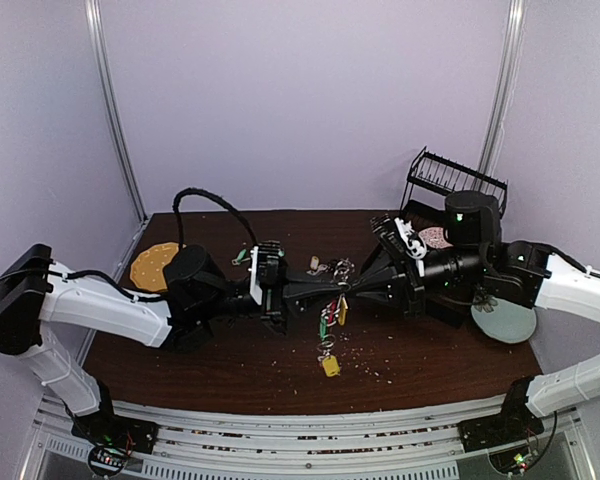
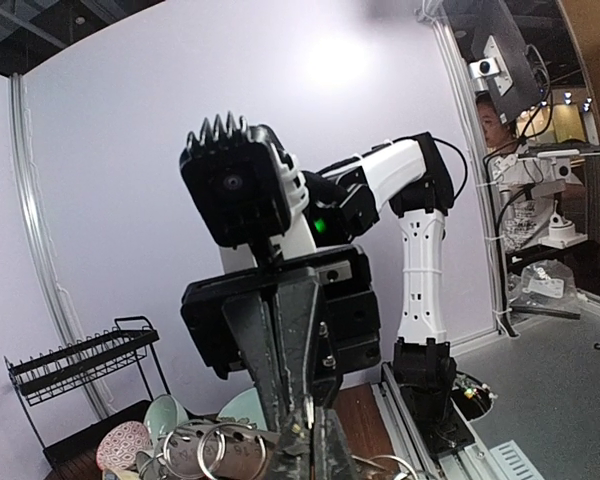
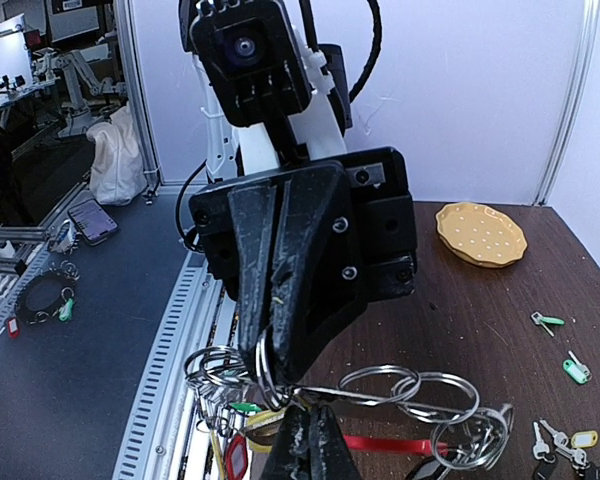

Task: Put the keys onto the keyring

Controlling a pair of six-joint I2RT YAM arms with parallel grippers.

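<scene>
My left gripper [image 1: 335, 293] and right gripper [image 1: 350, 292] meet tip to tip above the table's middle, both shut. In the right wrist view the left gripper [image 3: 285, 362] pinches a silver split ring [image 3: 263, 360]. My right gripper [image 3: 315, 425] is shut on the ring wire beside it. A chain of linked rings [image 3: 410, 390] trails right, above the keyring's red arc [image 3: 390, 443]. Keys with green [image 3: 242, 407], yellow and red tags hang below the bunch [image 1: 330, 320]. A yellow-tagged key [image 1: 330, 366] is lowest. The left wrist view shows rings [image 2: 195, 445] beside my left gripper [image 2: 315, 445].
Loose keys [image 1: 320, 265] lie behind the grippers, and green-tagged ones [image 3: 547, 320] lie further off. A yellow plate [image 1: 154, 265] sits at the back left. A black dish rack [image 1: 455, 180] and a grey plate [image 1: 503, 322] are on the right. Crumbs dot the wood.
</scene>
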